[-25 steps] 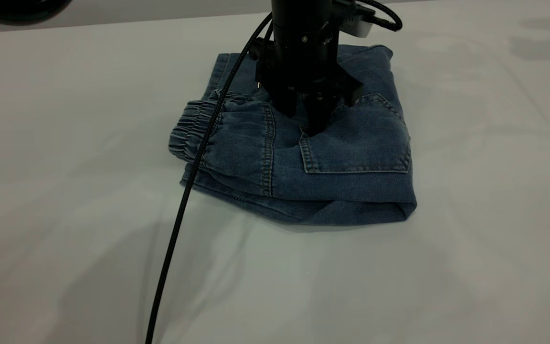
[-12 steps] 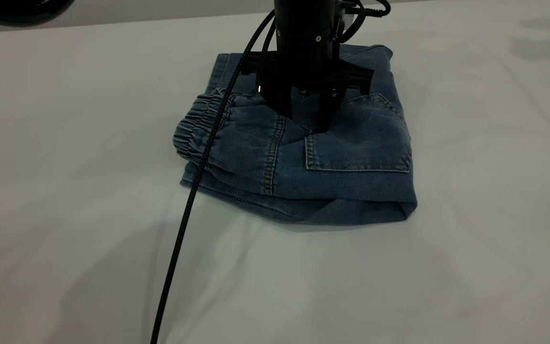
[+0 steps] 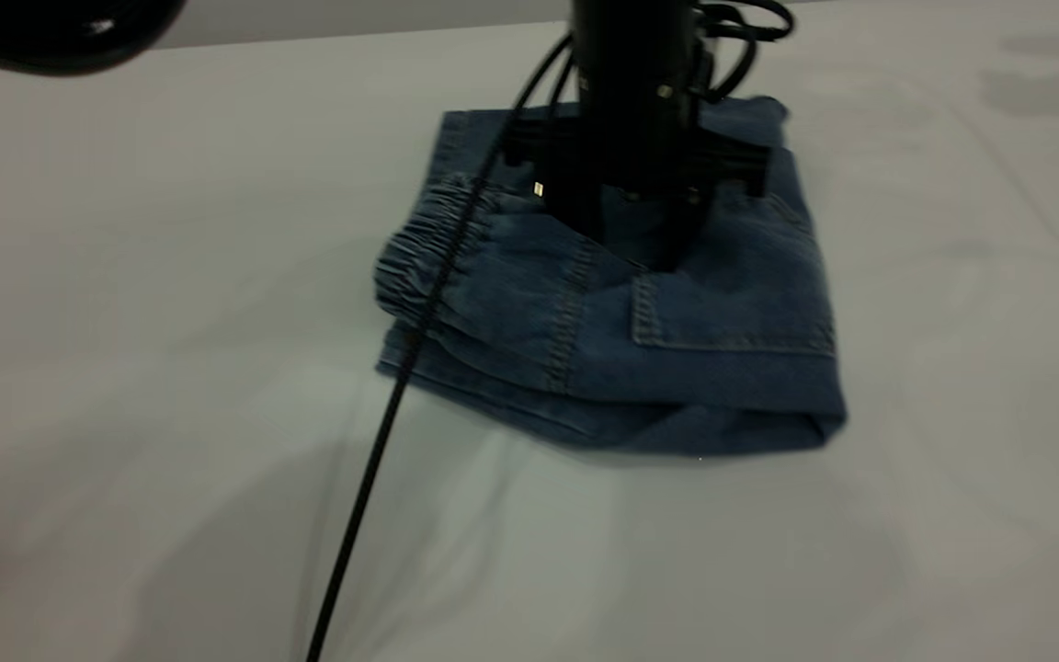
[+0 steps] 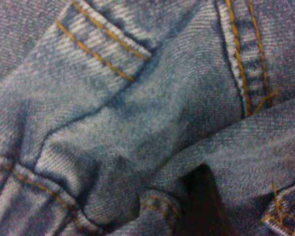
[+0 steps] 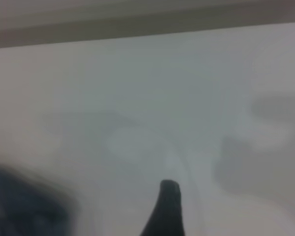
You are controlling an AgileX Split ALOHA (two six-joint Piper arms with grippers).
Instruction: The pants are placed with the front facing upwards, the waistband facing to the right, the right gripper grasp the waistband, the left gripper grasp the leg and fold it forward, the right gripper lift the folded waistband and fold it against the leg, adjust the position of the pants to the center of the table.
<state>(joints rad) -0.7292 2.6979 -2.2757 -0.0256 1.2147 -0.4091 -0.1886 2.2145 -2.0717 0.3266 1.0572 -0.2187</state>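
Starting nearest, a bare stretch of the table (image 3: pixel 125 460) is seen, crossed by a black braided cable (image 3: pixel 382 432) that runs from the near edge up towards the far side.

Behind it, the pants (image 3: pixel 732 377) are laid as a compact folded bundle, a little right of the middle of the table. A doubled edge is turned to the near side and a patch pocket (image 3: pixel 741 308) is shown on top. The waistband (image 3: pixel 415 267) is gathered at the bundle's left end, and the cable is draped across it.

On the far half of the bundle, the left gripper (image 3: pixel 632 241) is planted from above. Its two fingers are spread apart and the tips are pressed into the top layer, with denim showing between them; nothing is pinched.

Far left, only a dark part of the left arm (image 3: pixel 61 32) is seen above the table, well apart from the pants.

The folds are judged done and the centring step is judged to be in hand. Since the bundle is held only by downward pressure, the top layer could be slid over the lower ones and the fold skewed or opened. The waistband could also be tugged loose by the cable lying across it.
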